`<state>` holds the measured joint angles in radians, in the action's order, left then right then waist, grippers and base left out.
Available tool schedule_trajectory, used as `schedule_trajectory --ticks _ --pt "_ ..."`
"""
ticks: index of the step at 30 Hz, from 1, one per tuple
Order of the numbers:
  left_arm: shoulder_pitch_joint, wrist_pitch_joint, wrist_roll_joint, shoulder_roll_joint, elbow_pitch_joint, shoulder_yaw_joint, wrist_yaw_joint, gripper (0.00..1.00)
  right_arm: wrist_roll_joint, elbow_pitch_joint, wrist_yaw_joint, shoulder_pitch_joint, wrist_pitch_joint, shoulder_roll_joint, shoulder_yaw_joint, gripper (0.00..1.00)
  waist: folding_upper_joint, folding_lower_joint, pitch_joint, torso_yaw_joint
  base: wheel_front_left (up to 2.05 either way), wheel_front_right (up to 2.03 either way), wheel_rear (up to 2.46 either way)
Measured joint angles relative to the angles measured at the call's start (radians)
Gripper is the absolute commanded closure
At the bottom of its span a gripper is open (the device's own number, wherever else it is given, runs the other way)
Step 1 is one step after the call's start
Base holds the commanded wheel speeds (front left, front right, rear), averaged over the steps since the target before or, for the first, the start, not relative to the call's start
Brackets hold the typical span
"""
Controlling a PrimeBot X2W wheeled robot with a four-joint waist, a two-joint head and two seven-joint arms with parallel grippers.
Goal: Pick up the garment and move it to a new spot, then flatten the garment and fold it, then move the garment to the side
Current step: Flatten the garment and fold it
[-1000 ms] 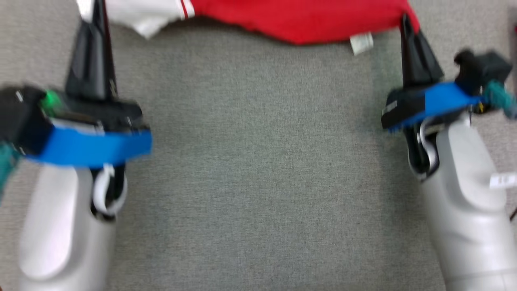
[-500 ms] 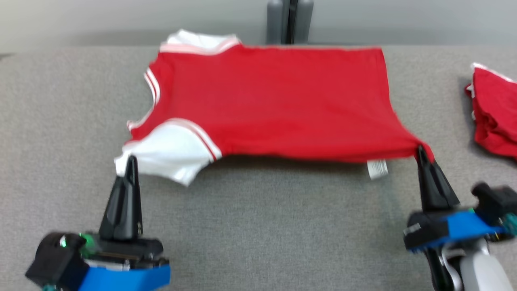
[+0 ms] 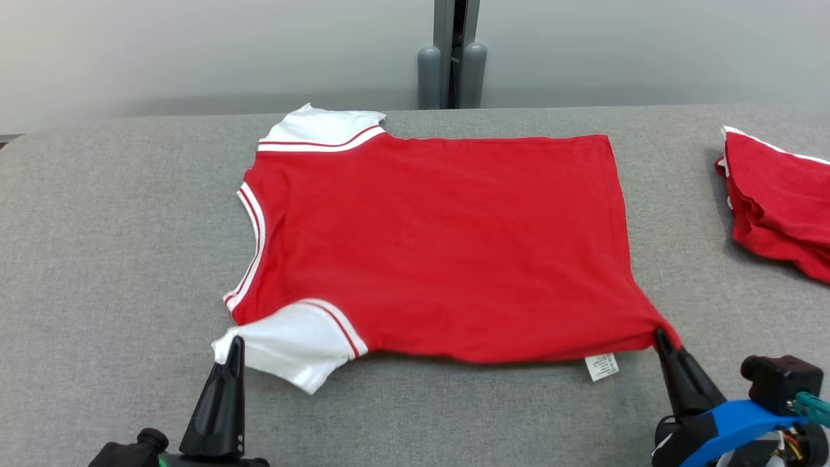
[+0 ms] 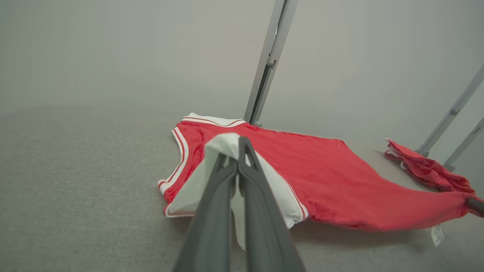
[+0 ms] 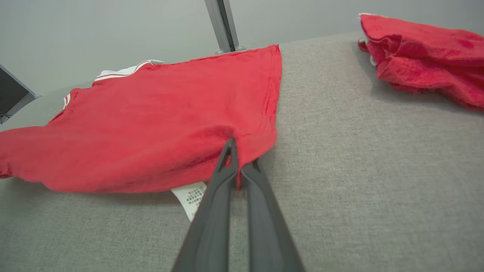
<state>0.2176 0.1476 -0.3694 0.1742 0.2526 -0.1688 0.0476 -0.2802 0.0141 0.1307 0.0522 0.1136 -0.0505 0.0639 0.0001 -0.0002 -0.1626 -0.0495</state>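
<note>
Wht care tag (image 3: 602, 367) off shirt (image 3: 441, 240) hem nr right pincer (image 3: 660, 334); print illegible.

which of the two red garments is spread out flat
The white-sleeved shirt in the middle; the other red garment lies bunched at the far right.

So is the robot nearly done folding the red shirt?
Not nearly. Done: the shirt lies spread almost flat on the table. In hand: the left gripper pinches the near white sleeve, and the right gripper pinches the near corner; that edge is lifted a little. Left: no fold is made yet, and the shirt isn't moved aside.
</note>
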Motion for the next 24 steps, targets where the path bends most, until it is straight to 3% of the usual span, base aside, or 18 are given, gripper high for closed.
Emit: schedule_trajectory --ticks 11,24 --pt "-0.098 -0.013 -0.018 -0.002 -0.151 -0.016 0.015 1.0 0.004 -0.193 0.0 -0.079 0.077 0.0 -0.023 1.0 0.0 0.0002 -0.016 0.003 0.0 0.0 0.0" --pt "-0.507 -0.018 -0.017 -0.047 -0.449 -0.073 0.05 1.0 -0.012 -0.312 0.0 -0.289 0.041 0.001 0.009 1.0 0.0 0.0003 -0.07 -0.006 0.0 0.0 0.0"
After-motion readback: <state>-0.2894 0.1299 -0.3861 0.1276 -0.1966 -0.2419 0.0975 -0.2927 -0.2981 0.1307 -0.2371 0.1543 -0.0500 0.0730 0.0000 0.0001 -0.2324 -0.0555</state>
